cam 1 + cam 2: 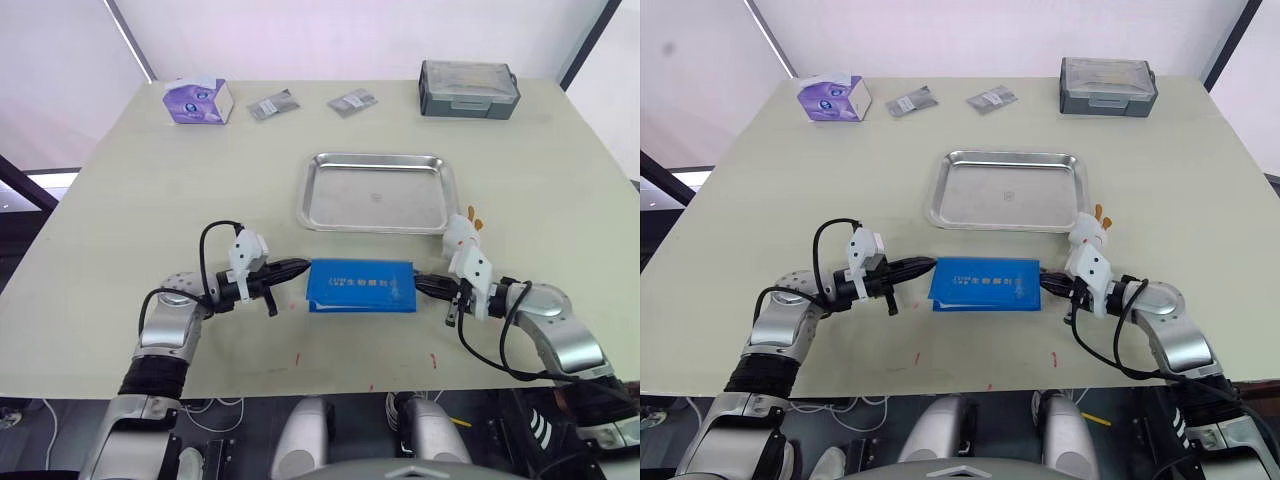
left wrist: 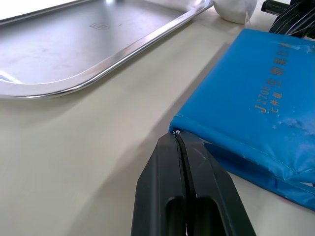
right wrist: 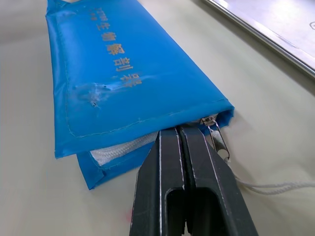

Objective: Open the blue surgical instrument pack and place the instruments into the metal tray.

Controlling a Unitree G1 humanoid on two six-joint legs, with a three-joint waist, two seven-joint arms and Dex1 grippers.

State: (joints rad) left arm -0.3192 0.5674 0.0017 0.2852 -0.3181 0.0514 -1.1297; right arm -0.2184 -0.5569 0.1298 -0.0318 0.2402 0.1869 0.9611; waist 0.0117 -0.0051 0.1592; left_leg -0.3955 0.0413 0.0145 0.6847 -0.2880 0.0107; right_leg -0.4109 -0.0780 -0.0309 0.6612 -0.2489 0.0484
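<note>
The blue surgical instrument pack (image 1: 361,285) lies flat just before the metal tray (image 1: 377,192). The left gripper (image 2: 178,137) and right gripper (image 3: 178,131), fingers pressed together, touch its opposite ends.

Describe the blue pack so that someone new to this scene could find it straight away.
On the beige table, look at the near edge, just in front of the metal tray. The blue surgical instrument pack lies flat there between the left gripper and right gripper. It is the only bright-blue thing, with faint printed text on top.
</note>
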